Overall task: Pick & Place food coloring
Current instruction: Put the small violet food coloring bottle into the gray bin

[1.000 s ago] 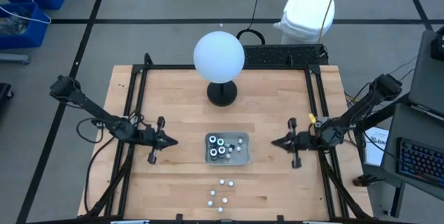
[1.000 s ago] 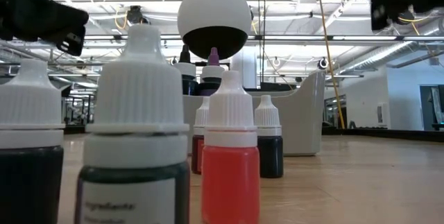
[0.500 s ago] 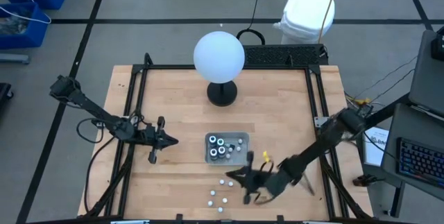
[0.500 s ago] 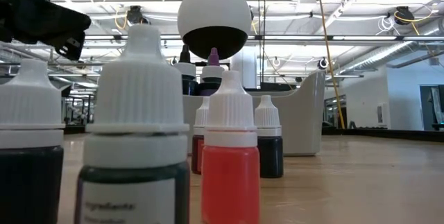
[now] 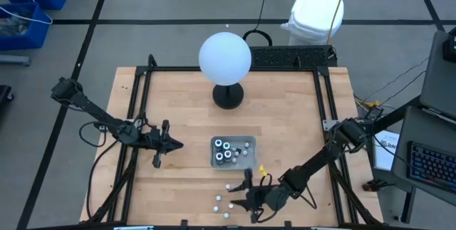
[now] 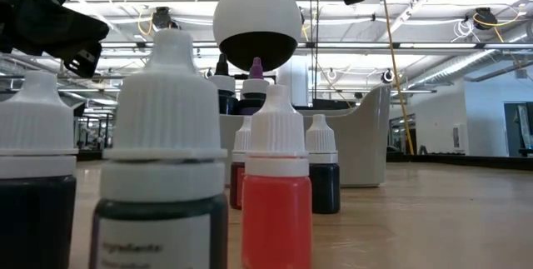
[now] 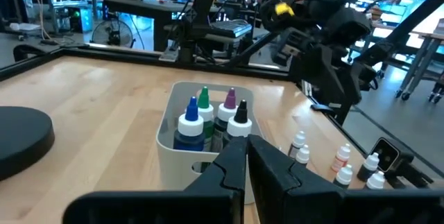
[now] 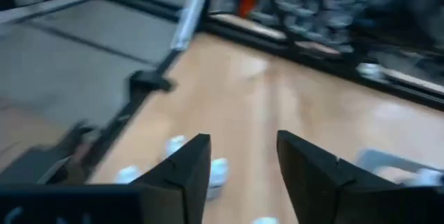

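The food coloring is in two groups. Several bottles with coloured tips stand in the grey tray (image 5: 233, 152) (image 7: 201, 123). Several small white-capped bottles (image 5: 226, 200) (image 7: 342, 161) stand upright and loose on the wood near the table's near edge; the low view shows them close up, among them a red one (image 6: 276, 194). My right gripper (image 5: 235, 201) (image 8: 243, 161) is open just right of and above the loose bottles, pointing at them, with nothing between its fingers. My left gripper (image 5: 176, 144) (image 7: 244, 160) is shut and empty, left of the tray.
A big white globe on a black base (image 5: 225, 59) stands at the table's far middle, behind the tray. A black frame (image 5: 142, 95) runs along the table's edges. Bare wood lies left and right of the tray.
My right arm has swung out from the table's right side toward the near edge, and its gripper has come down to the loose bottles in front of the tray. The bottles and the tray have stayed where they were.
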{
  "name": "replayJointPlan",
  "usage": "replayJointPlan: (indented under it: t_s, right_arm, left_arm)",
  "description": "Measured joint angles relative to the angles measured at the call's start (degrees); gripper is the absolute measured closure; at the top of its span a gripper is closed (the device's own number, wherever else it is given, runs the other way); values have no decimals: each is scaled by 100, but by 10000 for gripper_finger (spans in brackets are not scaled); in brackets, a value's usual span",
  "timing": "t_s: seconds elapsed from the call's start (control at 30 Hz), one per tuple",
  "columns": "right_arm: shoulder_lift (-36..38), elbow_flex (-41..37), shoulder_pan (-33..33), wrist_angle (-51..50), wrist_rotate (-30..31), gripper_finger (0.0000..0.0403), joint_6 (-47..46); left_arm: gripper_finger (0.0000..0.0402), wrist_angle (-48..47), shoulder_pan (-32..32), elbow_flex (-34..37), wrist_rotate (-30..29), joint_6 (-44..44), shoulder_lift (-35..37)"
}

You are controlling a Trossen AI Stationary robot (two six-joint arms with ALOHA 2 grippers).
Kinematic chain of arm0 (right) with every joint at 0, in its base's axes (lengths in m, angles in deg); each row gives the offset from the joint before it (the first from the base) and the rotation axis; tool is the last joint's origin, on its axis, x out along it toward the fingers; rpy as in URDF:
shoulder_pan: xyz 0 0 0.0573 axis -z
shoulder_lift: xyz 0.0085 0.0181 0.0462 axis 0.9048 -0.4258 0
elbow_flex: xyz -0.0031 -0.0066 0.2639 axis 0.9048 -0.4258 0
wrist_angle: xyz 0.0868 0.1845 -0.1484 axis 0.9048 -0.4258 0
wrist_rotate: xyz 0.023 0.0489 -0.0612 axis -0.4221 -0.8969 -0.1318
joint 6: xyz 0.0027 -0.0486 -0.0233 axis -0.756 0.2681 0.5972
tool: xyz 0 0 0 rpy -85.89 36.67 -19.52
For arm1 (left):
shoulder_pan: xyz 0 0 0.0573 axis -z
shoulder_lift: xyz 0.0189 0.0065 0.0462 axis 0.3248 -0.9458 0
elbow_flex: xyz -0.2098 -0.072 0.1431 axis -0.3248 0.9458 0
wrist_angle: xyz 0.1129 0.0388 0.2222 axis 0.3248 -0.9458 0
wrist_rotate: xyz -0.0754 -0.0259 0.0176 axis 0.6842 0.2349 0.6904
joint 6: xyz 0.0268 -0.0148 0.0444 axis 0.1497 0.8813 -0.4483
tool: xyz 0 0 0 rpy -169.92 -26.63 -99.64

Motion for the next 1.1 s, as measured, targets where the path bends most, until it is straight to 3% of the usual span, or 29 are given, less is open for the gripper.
replayJointPlan:
  t_s: [0.13, 1.1]
  right_arm:
    - [-10, 0, -2, -158, -383, 237, -75]
    - [-165, -503, 276, -739, -678, 252, -767]
  left_arm:
    - [380, 0, 1, 0, 0, 2, 0]
    - [380, 0, -1, 0, -4, -59, 0]
